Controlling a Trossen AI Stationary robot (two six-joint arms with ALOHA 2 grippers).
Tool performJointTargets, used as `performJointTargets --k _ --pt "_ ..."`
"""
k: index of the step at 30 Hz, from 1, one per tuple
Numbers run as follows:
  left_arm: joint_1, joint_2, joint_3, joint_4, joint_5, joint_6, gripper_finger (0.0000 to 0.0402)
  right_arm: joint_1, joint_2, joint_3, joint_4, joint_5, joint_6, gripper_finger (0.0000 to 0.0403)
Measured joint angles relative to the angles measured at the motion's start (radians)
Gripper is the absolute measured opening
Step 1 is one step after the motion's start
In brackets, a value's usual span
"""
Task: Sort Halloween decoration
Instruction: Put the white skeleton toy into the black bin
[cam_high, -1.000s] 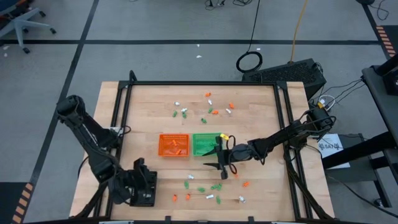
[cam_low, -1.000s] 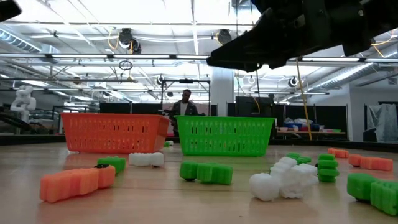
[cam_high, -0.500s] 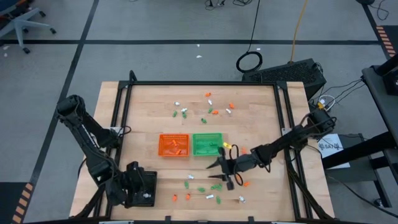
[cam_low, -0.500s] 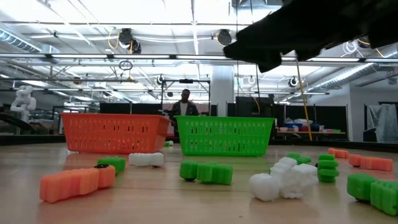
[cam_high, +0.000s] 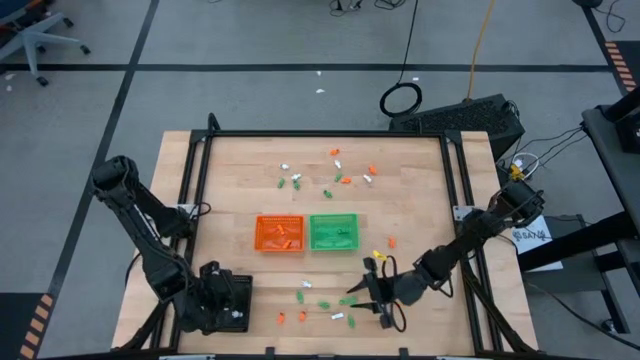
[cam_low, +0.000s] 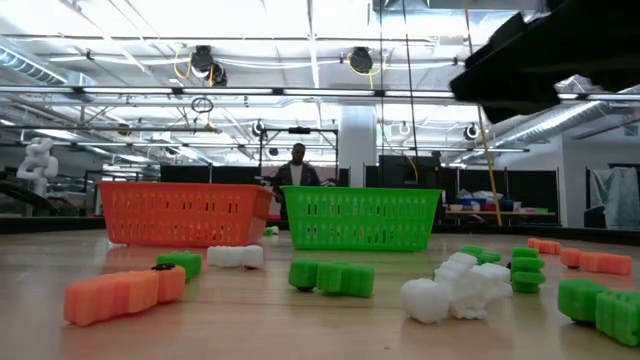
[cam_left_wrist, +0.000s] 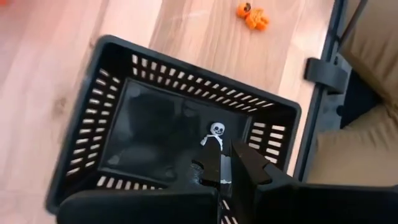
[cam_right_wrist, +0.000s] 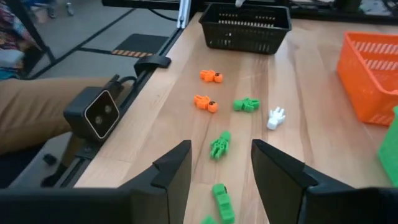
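Observation:
Tiny orange, green and white Halloween trinkets lie in a near cluster and a far cluster. One orange trinket lies alone. The orange tray and green tray stand mid-table. My left gripper is shut on a white skeleton trinket above the inside of the black tray at the near left. My right gripper stands open low over the near cluster. Green trinkets lie just ahead of its fingers. My left gripper pinches the skeleton's lower end between its two fingertips, slanting down from above. The head and arms stick out past the tips, over the black tray's floor. Whether the skeleton touches that floor I cannot tell.
Black frame rails run along the table's sides. A small camera sits at the near edge beside the near cluster. Bare wood lies between the trays and the far cluster. A person stands in the room far behind the table.
My right gripper has swung from beside the green tray toward the table's near edge. It has kept its fingers open and now stands over the near cluster.

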Motion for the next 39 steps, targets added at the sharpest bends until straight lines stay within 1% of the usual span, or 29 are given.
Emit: performJointTargets --k 3,8,12,16,20,24,31,39 --pt "0.000 0.043 0.000 0.023 0.002 -0.008 0.0008 0.023 0.000 0.000 0.000 0.041 0.000 0.0150" --pt "0.000 0.106 0.000 0.026 0.018 -0.023 0.0008 0.043 0.000 0.000 0.001 0.047 0.045 0.0150" --pt "0.002 0.125 0.000 0.026 0.016 -0.024 0.0010 0.053 0.000 0.000 0.001 0.050 0.086 0.0150" --pt "0.010 0.127 0.000 0.022 -0.005 -0.024 0.0025 0.076 0.000 0.000 0.000 0.106 0.121 0.0150" --pt "0.017 0.127 0.000 -0.006 -0.041 -0.024 0.0051 0.102 0.000 0.000 -0.001 0.142 0.131 0.0150" --pt "0.019 0.127 0.000 -0.013 -0.049 -0.024 0.0084 0.121 0.000 0.000 -0.001 0.174 0.131 0.0150" --pt "0.019 0.127 0.000 -0.012 -0.049 -0.024 0.0139 0.124 0.000 0.000 -0.003 0.179 0.130 0.0150" --pt "0.019 0.127 0.000 -0.012 -0.049 -0.023 0.0219 0.124 0.000 0.000 -0.056 0.179 0.160 0.0151"
